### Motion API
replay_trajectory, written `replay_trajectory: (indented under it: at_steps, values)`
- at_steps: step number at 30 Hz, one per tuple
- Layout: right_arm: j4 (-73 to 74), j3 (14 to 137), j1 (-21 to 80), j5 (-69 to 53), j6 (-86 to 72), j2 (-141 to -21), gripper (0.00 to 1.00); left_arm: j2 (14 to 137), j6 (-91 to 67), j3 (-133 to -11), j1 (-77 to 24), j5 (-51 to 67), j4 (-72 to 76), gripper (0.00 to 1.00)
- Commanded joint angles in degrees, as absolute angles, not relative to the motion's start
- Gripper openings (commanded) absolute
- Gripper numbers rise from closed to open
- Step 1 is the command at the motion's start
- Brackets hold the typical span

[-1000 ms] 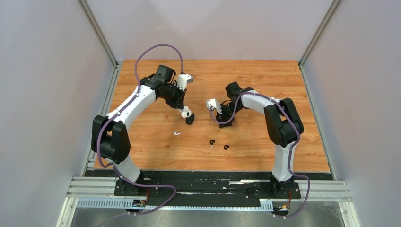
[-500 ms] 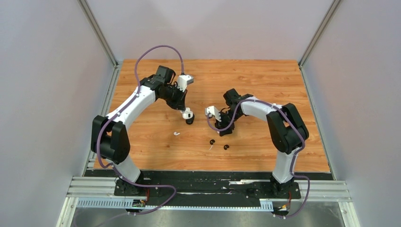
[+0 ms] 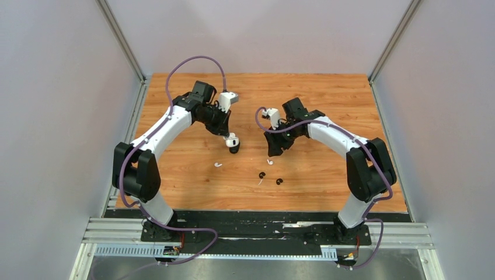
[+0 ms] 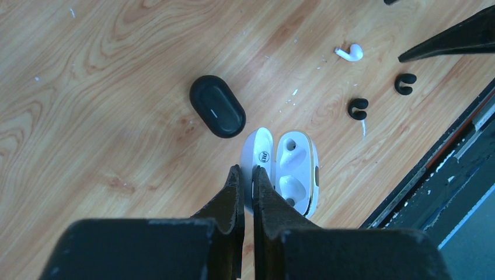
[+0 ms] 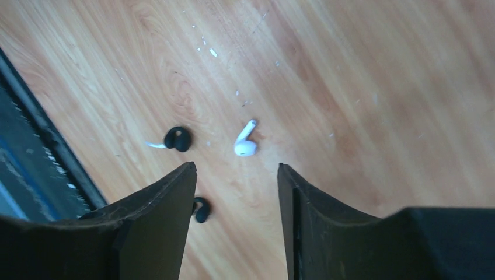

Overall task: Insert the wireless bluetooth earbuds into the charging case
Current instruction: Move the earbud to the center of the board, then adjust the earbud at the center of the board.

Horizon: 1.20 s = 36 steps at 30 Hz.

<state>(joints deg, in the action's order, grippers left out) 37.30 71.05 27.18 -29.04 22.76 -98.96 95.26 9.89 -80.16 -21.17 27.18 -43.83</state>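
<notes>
Left wrist view: my left gripper (image 4: 245, 173) was pinched shut on the open lid of the glossy white case (image 4: 295, 169), beside a matte black oval case (image 4: 217, 106). My right gripper (image 5: 236, 175) hung with its jaws apart above a stemmed white earbud (image 5: 245, 146) lying on the woodgrain table (image 5: 379, 87).

A white earbud (image 3: 269, 161) has appeared at six o'clock of the right gripper (image 3: 275, 149), whose jaws opened wider; its elbow (image 3: 370, 172) swung toward four o'clock.

white earbud (image 5: 246, 146) unblocked, black earbud (image 5: 178, 139) near (apart)
</notes>
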Motion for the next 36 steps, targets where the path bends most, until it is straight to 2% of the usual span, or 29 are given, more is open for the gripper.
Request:
replay_trajectory:
  at_steps: [1,4,12,29,33,36]
  values:
    - [42.7,71.4,27.3,-26.9,-0.5,-98.4,0.51,95.0,7.4,-81.8,-20.5,29.0,-43.6,0.0]
    - [45.0,71.9,27.3,-29.0,-7.0,-100.2,0.5,95.2,6.6,-82.5,-20.2,28.8,-44.6,0.0]
    - [47.0,73.2,26.5,-32.2,-11.7,-107.0,0.42,95.2,6.7,-82.3,-19.9,29.1,-45.5,0.0]
    - [46.4,81.8,21.6,-29.4,-17.8,-118.2,0.36,97.0,6.8,-81.3,-18.7,29.8,-44.4,0.0]
    - [47.6,83.4,21.6,-30.1,-17.8,-118.7,0.38,97.8,6.8,-82.1,-18.4,30.0,-45.0,0.0]
    - [49.2,84.1,21.9,-30.9,-17.5,-119.0,0.45,97.9,6.8,-82.1,-18.2,30.1,-45.0,0.0]
